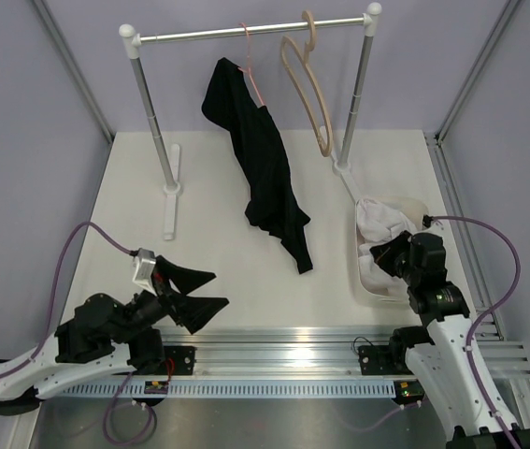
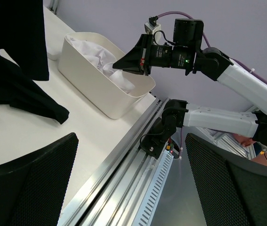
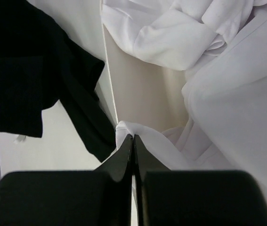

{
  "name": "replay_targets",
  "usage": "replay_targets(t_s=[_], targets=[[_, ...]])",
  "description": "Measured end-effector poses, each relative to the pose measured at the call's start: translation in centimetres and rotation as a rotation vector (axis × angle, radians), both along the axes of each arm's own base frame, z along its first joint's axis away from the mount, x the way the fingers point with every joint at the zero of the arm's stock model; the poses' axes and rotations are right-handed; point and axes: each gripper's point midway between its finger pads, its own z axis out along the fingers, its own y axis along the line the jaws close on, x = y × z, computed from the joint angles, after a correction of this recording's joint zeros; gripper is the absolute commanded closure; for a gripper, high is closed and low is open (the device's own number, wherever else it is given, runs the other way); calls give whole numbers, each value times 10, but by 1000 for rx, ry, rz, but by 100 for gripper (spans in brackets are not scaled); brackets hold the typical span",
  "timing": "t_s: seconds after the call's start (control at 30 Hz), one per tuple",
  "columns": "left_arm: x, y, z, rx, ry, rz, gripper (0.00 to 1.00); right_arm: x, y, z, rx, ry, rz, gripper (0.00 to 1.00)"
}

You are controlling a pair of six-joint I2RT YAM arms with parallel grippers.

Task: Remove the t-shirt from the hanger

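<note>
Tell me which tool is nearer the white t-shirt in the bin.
Right. The right tool, shut, sits over the bin with its tips at the t-shirt; the left tool, open, hangs far off across the table.

My right hand [image 3: 133,137] is pressed tight, and a white fold of the t-shirt [image 3: 227,94] crowds right up to its tips. Pinched or only touching? I can't tell. From above, that hand covers the near part of the bin [image 1: 359,267] and the cloth beneath it. Neck or sleeve in that heap, I can't make out. Over on my left hand [image 2: 131,141], the fingers [image 2: 29,188] run off the bottom edge of the wrist view, and the black garment [image 2: 11,70] runs off the top and left edges. The pink hanger [image 1: 250,65] vanishes into the black cloth below its hook.
</note>
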Motion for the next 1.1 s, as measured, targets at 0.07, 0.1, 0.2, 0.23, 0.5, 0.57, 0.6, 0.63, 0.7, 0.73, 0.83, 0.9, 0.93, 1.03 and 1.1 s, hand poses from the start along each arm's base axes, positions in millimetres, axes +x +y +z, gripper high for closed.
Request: replay_targets(t_s=[0.07,0.1,0.2,0.23,0.5,0.57,0.6,0.63,0.7,0.73,0.83,0.9,0.93,1.03,1.1], targets=[[1,2,0,-4,0,8,1,6,-3,-3,-8,9,-23,100],[1,2,0,-3,1,9,1,9,-6,-5,-18,13,-41,100],[2,1,-1,4,4,12,1,18,-17,-12,-58,39,-94,100],[2,-1,-3,11,6,12,1,23,-21,-12,-76,50,-114,100],[9,-24,-22,113,36,5,1,75,-39,-21,-174,125,-208,100],[10,-30,-27,145,40,-2,1,79,-42,-32,-195,155,-222,100],[10,-32,-28,157,41,-5,1,81,-43,-39,-203,173,-226,100],[10,-34,-27,162,41,-8,1,83,-44,-45,-211,188,-230,100],[10,-37,-22,157,34,-14,1,85,-45,-57,-222,221,-236,100],[11,-38,-19,150,30,-14,1,87,-46,-64,-227,238,-236,100],[14,-42,-13,149,21,-7,1,89,-46,-76,-240,274,-232,79],[16,-47,-12,165,19,-5,1,90,-46,-76,-249,276,-225,59],[17,-50,-13,178,20,-5,1,92,-46,-72,-253,270,-221,40],[22,-60,-14,222,17,-3,1,96,-46,-41,-276,215,-195,7],[26,-64,-12,243,10,7,1,99,-48,-5,-290,148,-191,0]])
